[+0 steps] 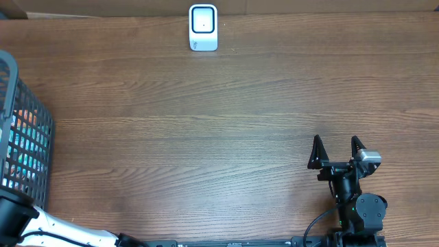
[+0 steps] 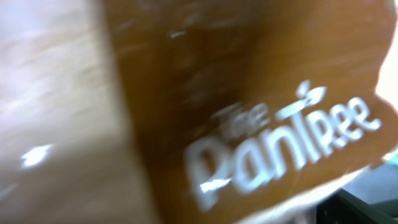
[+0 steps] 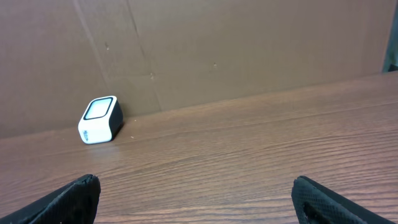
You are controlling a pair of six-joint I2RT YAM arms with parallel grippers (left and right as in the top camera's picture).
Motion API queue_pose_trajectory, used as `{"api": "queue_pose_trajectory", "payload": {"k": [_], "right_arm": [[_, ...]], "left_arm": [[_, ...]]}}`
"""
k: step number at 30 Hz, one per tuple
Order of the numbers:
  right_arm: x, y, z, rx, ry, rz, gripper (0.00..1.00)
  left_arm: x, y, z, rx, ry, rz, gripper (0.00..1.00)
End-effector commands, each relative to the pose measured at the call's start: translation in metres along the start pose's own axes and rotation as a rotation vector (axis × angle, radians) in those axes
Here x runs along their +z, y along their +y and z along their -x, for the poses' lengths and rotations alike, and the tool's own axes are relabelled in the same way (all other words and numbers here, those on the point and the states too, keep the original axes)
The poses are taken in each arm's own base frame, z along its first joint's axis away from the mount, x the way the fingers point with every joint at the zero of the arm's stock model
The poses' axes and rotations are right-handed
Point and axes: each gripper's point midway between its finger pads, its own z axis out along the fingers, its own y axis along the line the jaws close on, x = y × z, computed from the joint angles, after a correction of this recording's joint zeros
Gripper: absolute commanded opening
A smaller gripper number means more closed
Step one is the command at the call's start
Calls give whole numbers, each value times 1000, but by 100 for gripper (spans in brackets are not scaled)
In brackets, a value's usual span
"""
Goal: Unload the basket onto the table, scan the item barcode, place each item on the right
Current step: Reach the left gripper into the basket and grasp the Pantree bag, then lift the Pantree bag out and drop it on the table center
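At far edge of table (image 1: 206, 137), white scanner (image 1: 203, 27) upright, toward near right corner, right gripper (image 1: 336, 143) spread wide and empty, at left edge, dark mesh basket (image 1: 31, 130), close before left wrist camera, blurred brown packet (image 2: 249, 112) with white lettering, left gripper unseen, grip impossible to tell

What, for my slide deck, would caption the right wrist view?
Open right claw faces a white scanner by the cardboard backdrop across a wooden table.
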Motion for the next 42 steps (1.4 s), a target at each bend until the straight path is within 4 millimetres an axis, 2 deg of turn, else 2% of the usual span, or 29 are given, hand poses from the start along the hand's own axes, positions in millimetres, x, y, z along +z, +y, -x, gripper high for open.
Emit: {"api": "queue_pose_trajectory", "payload": {"k": [1, 8, 15, 18, 21, 23, 25, 27, 28, 29, 31, 32, 37, 42], "right_arm": [[0, -4, -2, -4, -5, -17, 100], [0, -4, -2, -4, -5, -17, 100], [0, -4, -2, -4, -5, -17, 100], [0, -4, -2, -4, -5, -17, 100], [0, -4, -2, -4, -5, -17, 100], [0, -4, -2, -4, -5, -17, 100], [0, -4, -2, -4, -5, -17, 100], [0, -4, -2, -4, -5, -17, 100], [0, -4, -2, -4, -5, -17, 100], [0, -4, -2, -4, -5, -17, 100], [0, -4, -2, -4, -5, -17, 100], [0, -4, -2, -4, -5, -17, 100], [0, -4, -2, -4, -4, -17, 100], [0, -4, -2, -4, -4, -17, 100]], "left_arm": [[20, -24, 2, 44, 1, -87, 90], [21, -46, 32, 103, -76, -92, 93], [25, -57, 57, 111, -146, -59, 97], [40, -58, 57, 74, -139, -66, 97], [68, -65, 44, 35, -87, -92, 94], [87, -70, 31, 33, -41, -112, 86], [100, -75, 22, 31, -8, -128, 71], [109, -78, 14, 30, 19, -139, 50], [112, -79, 11, 29, 27, -143, 35], [113, -79, 11, 29, 30, -144, 28], [113, -79, 11, 29, 29, -144, 7], [111, -79, 11, 28, 30, -144, 4], [101, -78, 14, 3, 40, -148, 4], [52, -67, 41, -79, -8, -126, 4]]}}
